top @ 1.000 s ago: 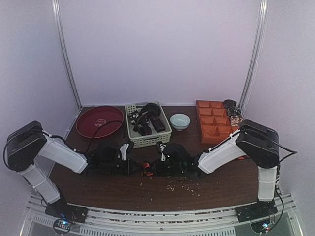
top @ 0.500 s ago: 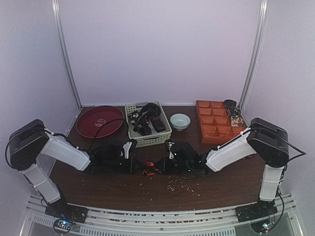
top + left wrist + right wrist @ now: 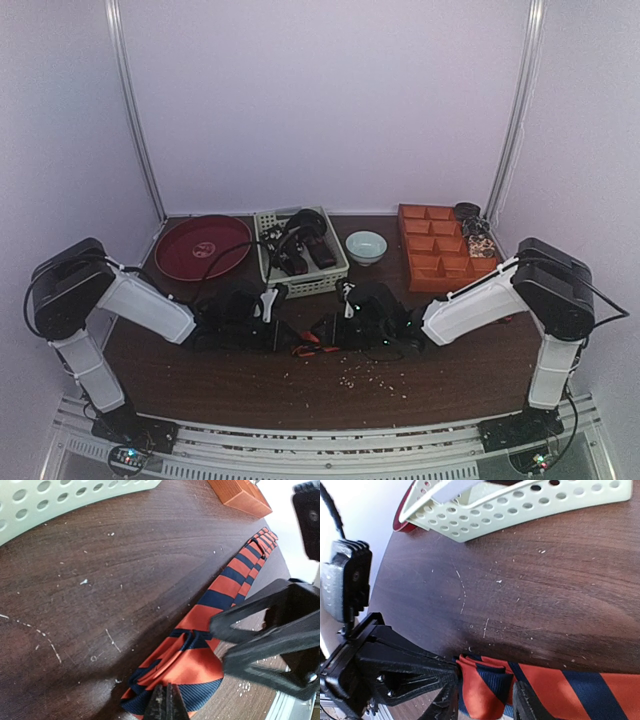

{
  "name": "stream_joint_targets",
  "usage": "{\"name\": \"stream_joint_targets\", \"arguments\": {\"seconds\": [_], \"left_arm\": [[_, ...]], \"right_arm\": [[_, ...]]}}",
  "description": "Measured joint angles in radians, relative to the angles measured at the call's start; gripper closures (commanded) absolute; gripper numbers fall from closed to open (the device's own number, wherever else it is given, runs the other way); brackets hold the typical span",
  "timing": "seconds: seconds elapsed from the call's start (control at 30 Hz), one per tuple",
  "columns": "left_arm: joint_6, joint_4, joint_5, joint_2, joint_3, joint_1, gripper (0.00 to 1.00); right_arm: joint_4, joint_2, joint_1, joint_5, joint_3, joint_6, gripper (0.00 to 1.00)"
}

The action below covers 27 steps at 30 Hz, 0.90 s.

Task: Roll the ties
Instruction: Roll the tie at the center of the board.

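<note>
Your right gripper (image 3: pixel 485 702) had spread its jaws partway since the earlier frame, astride the orange-and-navy striped fabric necktie (image 3: pixel 200 660) at lower centre; your left gripper (image 3: pixel 165 704) pinched its folded end, jaws shut.

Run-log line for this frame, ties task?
left hand: shut on striped tie, folded end | right hand: open astride fold | stage: first fold only

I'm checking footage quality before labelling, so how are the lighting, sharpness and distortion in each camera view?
Top external: soft and violet-tinted, the striped tie a small orange smear in shadow. Left wrist: crisp weave, table bowed by the wide lens, top-right corner blown white. Right wrist: sharp wood grain, basket rim curved, top-left overexposed.
</note>
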Motion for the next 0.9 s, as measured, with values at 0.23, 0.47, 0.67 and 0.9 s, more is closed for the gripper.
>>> {"name": "stream_joint_targets", "arguments": {"seconds": [0.23,0.47,0.67,0.9], "left_arm": [[0.007,-0.006,-0.013,0.003,0.003,-0.003,1.0],[0.031,-0.055,-0.058,-0.037,-0.004,-0.004,0.88],[0.069,-0.09,-0.11,-0.141,-0.049,-0.004,0.83],[0.087,-0.12,-0.114,-0.144,-0.074,-0.003,0.8]], "right_arm": [[-0.039,0.082,0.0,-0.036,0.058,-0.005,0.78],[-0.036,0.1,0.003,-0.062,0.072,-0.007,0.8],[-0.051,0.124,0.033,-0.082,0.113,-0.019,0.82],[-0.065,0.137,0.061,-0.082,0.137,-0.035,0.81]]}}
